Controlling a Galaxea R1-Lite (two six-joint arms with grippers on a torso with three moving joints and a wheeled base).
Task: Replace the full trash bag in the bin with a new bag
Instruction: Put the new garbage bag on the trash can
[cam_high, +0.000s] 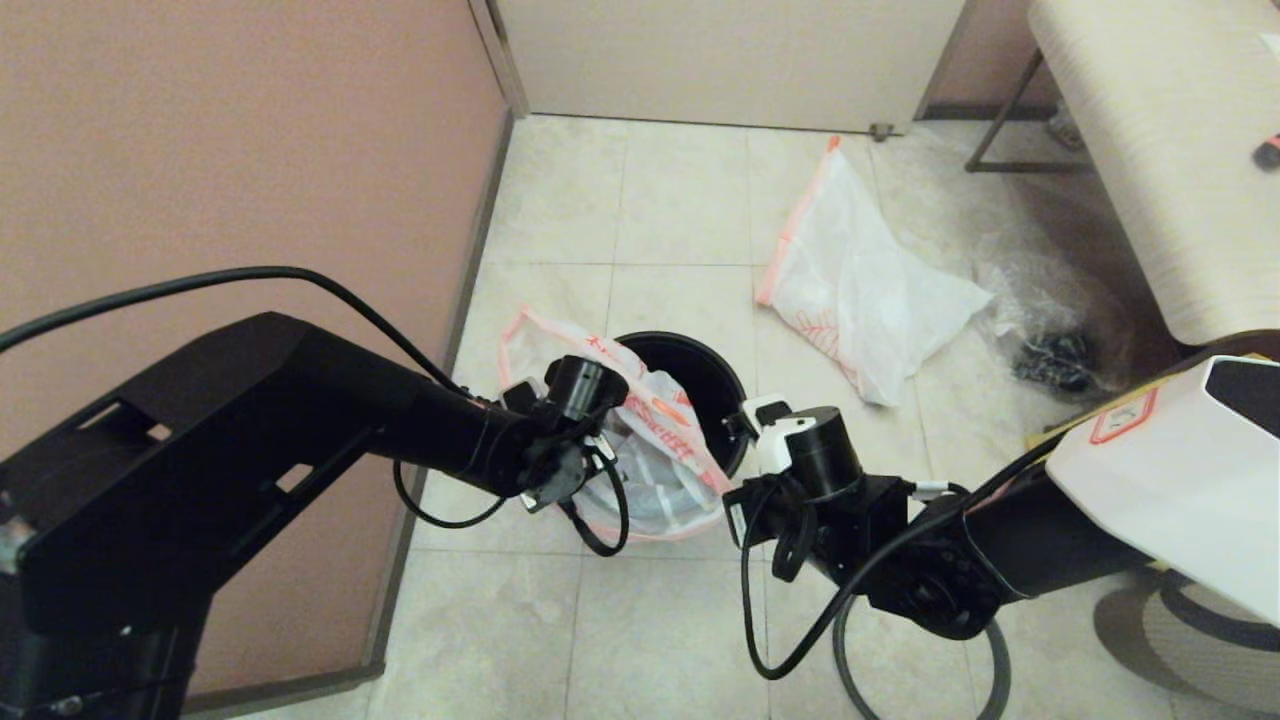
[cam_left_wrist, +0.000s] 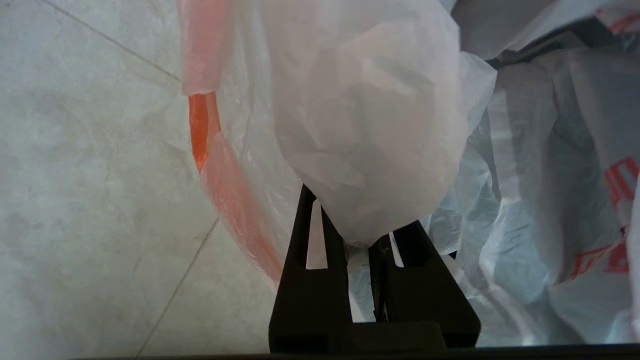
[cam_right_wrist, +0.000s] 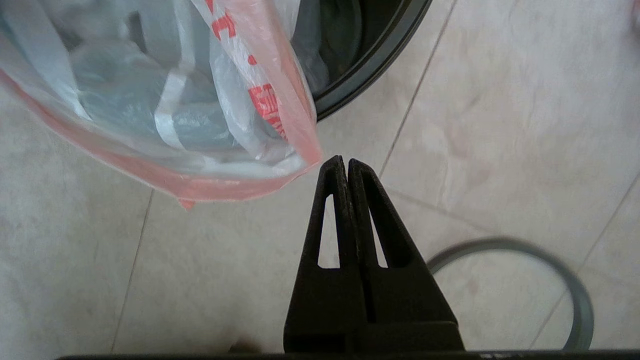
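Left gripper (cam_left_wrist: 357, 240) jaws pinch the old bag (cam_high: 640, 440), mouth up over the bin (cam_high: 700, 375); right gripper (cam_right_wrist: 346, 162) jaws closed, empty.

Clear wrinkly bag (cam_high: 1050, 325) with dark contents lying on tiled floor (cam_high: 660, 620), beside bench (cam_high: 1170, 150). Pink wall (cam_high: 230, 140) running along left. Door (cam_high: 730, 55) standing behind.

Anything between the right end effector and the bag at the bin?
Nothing visible. The shut right end effector sits just off the bag's orange hem, only bare floor between; left end effector grips that bag.
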